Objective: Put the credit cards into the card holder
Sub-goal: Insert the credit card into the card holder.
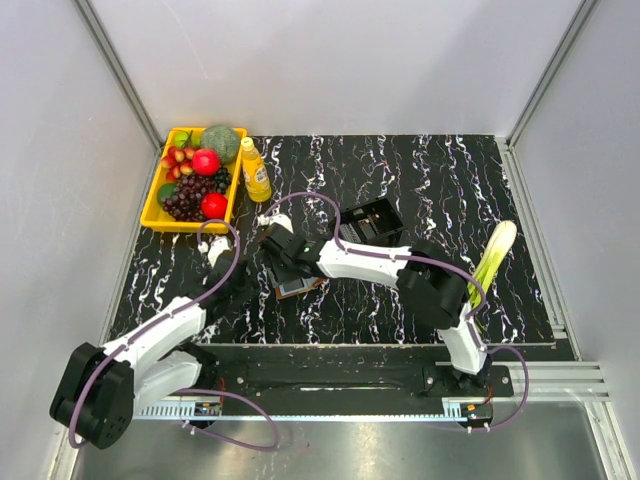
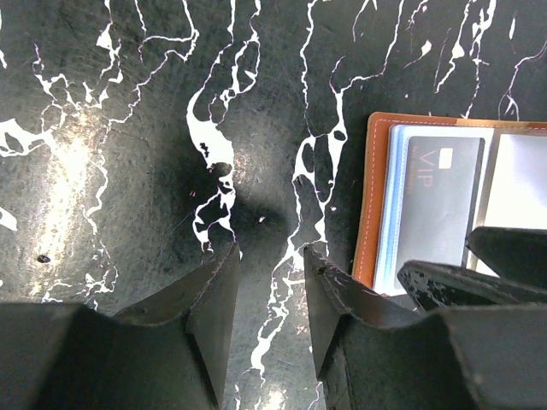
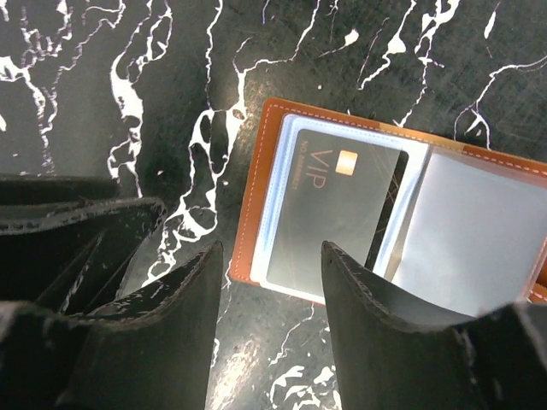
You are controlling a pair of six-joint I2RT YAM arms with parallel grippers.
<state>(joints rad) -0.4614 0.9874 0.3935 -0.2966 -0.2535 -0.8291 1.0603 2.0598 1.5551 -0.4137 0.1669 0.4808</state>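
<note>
The card holder [image 3: 249, 205] lay open and flat on the black marbled table [image 1: 420, 180], near its middle. A dark credit card [image 3: 338, 209] marked VIP sat inside the clear sleeve next to the holder's stitched orange edge. The right gripper [image 3: 272, 252] hung over that edge, jaws apart, nothing between them. The left gripper [image 2: 271, 256] stood just beside the same edge, over bare table, jaws likewise apart and empty

The letters "VIP" stand on the dark grey card [image 3: 342, 213] that lies in the open card holder [image 3: 255, 205]. One tiny line under them is too small to read.
</note>
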